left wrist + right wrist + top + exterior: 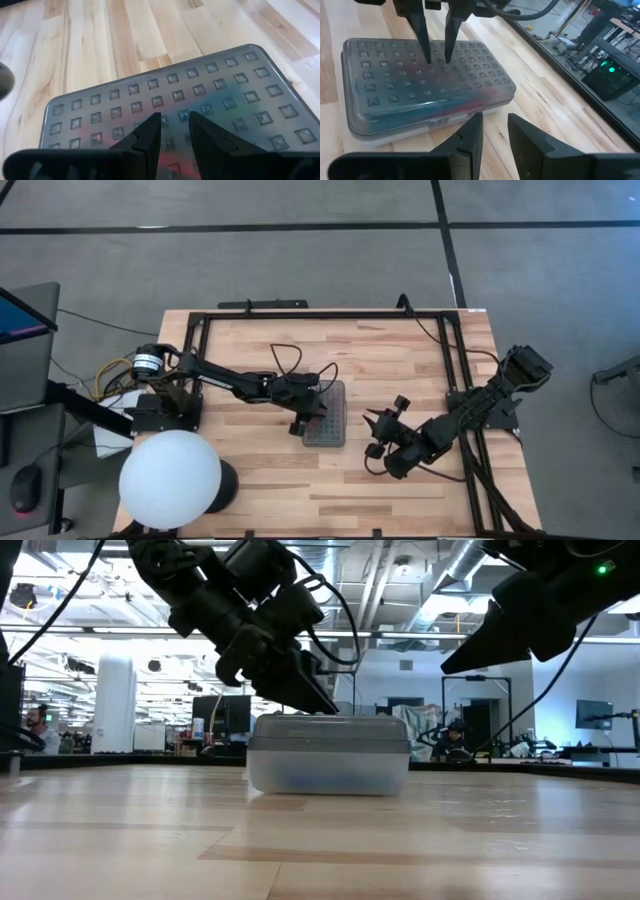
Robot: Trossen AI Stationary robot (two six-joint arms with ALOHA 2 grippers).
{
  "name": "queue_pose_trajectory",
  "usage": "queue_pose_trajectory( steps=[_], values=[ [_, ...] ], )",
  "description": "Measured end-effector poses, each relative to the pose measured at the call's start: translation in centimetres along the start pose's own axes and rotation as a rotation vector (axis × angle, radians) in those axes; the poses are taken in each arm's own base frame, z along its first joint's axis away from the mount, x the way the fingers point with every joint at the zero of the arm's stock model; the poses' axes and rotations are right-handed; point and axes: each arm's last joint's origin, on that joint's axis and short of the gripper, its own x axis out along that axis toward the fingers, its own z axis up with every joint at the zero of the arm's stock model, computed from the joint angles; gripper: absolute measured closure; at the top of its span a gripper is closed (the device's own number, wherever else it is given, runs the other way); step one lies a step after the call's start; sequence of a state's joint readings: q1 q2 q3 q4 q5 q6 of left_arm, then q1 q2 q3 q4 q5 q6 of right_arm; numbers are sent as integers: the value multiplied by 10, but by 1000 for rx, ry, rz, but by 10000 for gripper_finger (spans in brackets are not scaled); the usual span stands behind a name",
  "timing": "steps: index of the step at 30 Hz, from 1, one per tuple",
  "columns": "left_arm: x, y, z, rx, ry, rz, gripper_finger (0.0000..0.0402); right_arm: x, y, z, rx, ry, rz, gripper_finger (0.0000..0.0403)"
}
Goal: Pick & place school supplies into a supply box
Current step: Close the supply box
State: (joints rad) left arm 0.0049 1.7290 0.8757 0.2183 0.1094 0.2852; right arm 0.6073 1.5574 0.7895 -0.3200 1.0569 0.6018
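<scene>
We find the box (326,414) near the middle of the table (400,480) with its grid-textured lid down over the tray. Through the tinted lid we make out blurred patches of colour, blue, red and green, which we take to be the supplies (445,107) lying inside; individual items cannot be told apart. No pen, pencil, marker or scissors shows loose on the table in any view. We therefore judge the packing to be complete or nearly so, with the lid appearing closed; whether it is latched cannot be told, and what may be left is a final press on the lid and the withdrawal of both arms. The left gripper (435,55) stands directly over the box, its fingers pointing down with a narrow gap between them and nothing held; the tips sit on or just above the lid's top, near the middle of its width, and contact cannot be confirmed. The right gripper (383,423) hangs beside the box on the right arm's side, raised off the table, apart from the box, its fingers likewise narrowly parted and empty.
</scene>
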Motion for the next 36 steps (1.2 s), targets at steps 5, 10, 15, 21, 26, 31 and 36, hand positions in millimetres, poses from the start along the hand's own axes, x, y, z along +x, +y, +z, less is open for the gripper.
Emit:
queue_pose_trajectory(
  steps=[5, 10, 15, 21, 26, 31, 36],
  values=[
    [1, 1, 1, 2, -13, 14, 305, 0, 0, 0, 1, 0, -1, 317],
    [6, 2, -1, 0, -5, 42, 305, 0, 0, 0, 4, 0, 2, 317],
    [9, 3, -4, -9, 7, 90, 305, 0, 1, 0, 6, 2, 7, 317],
    [9, 7, -4, -35, -2, 114, 305, 0, 1, 0, 6, 2, 8, 317],
    [9, 10, -5, -54, 3, 128, 305, 0, 1, 0, 7, 4, 10, 317],
    [8, 11, -5, -63, 3, 139, 305, 0, 1, 0, 7, 5, 12, 317],
    [9, 11, -5, -59, 1, 130, 305, 0, 1, 0, 8, 5, 13, 317]
  ],
)
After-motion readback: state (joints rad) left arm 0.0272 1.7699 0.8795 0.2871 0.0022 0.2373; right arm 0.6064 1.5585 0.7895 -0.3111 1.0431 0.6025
